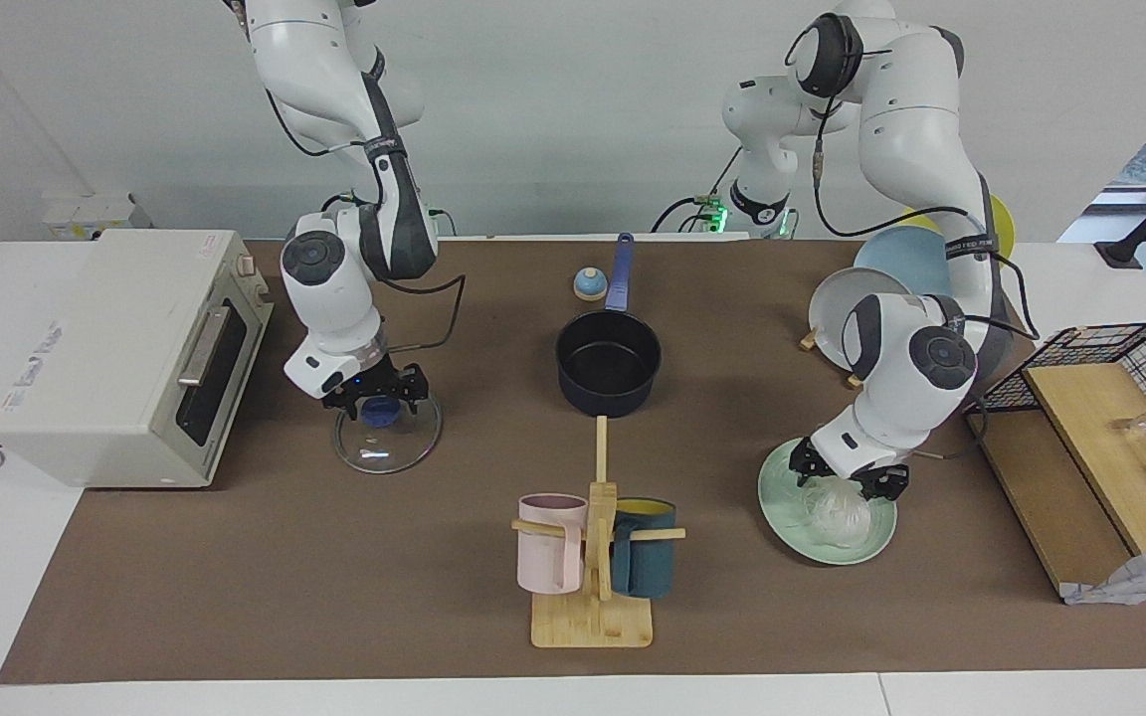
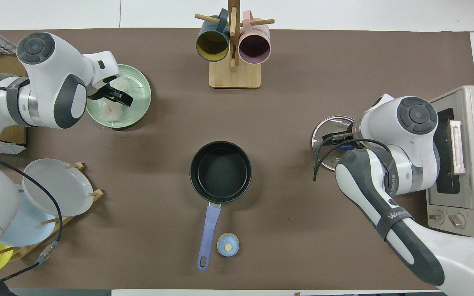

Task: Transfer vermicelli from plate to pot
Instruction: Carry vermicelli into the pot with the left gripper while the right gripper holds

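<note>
Both robot arms wear glossy white rounded shells with dark grey joint sections and round dark grey caps on the joints — the left arm (image 1: 916,368) and the right arm (image 1: 334,288) look alike. Thin black cables loop along each arm. The small two-finger grippers are black — pale lettering marks grey forearm bands.

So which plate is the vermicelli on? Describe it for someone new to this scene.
Start at the wooden mug rack, then go toward the left arm's end of the table. The plate lies flat there under the left gripper. It is mint green; the grey and light blue plates stand upright in a rack.
</note>
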### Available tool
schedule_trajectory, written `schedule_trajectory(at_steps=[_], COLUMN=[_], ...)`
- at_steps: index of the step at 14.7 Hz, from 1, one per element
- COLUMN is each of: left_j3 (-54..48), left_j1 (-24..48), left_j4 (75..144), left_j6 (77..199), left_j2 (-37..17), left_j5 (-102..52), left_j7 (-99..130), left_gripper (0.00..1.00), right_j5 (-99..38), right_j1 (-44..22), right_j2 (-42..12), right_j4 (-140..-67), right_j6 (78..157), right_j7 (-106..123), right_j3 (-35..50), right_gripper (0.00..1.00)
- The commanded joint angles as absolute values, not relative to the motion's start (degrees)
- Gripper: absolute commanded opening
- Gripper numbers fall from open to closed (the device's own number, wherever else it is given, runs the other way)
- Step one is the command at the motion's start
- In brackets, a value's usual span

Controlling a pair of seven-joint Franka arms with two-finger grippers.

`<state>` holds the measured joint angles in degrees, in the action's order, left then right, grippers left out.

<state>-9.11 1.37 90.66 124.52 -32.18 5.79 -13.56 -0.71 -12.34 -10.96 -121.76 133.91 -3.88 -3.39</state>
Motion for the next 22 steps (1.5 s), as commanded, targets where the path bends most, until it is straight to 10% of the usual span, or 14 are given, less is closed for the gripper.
schedule_trajectory(at_steps=[1, 2, 9, 15, 22], left_j3=[-8.8, -8.8, -9.1, -9.4, -9.4], left_j1=[1.8, 1.7, 2.1, 14.5, 30.5], left_j4=[91.0, 90.5, 82.3, 83.3, 110.2], left_j6=[124.4, 123.3, 107.7, 93.8, 113.6], left_j2=[-31.8, -31.8, -26.6, -13.7, -4.1], left_j5=[7.1, 6.9, -1.7, -8.6, -8.8], left_j7=[-13.8, -13.7, -5.9, 22.2, 34.5], left_gripper=[0.15, 0.0, 0.0, 0.0, 0.0], right_j5=[-0.9, -0.9, -0.9, -0.8, -0.8], right_j1=[-11.9, -11.9, -11.8, -11.7, -11.2], right_j2=[-10.5, -10.5, -10.5, -10.4, -10.4], right_j4=[-122.8, -122.8, -123.0, -123.4, -123.2], right_j6=[134.8, 134.8, 134.6, 134.7, 133.9], right_j7=[-1.5, -1.3, 3.0, 5.1, 6.4], right_j3=[-3.1, -3.1, -3.1, -3.2, -3.2], right_gripper=[1.0, 1.0, 0.98, 0.77, 0.58])
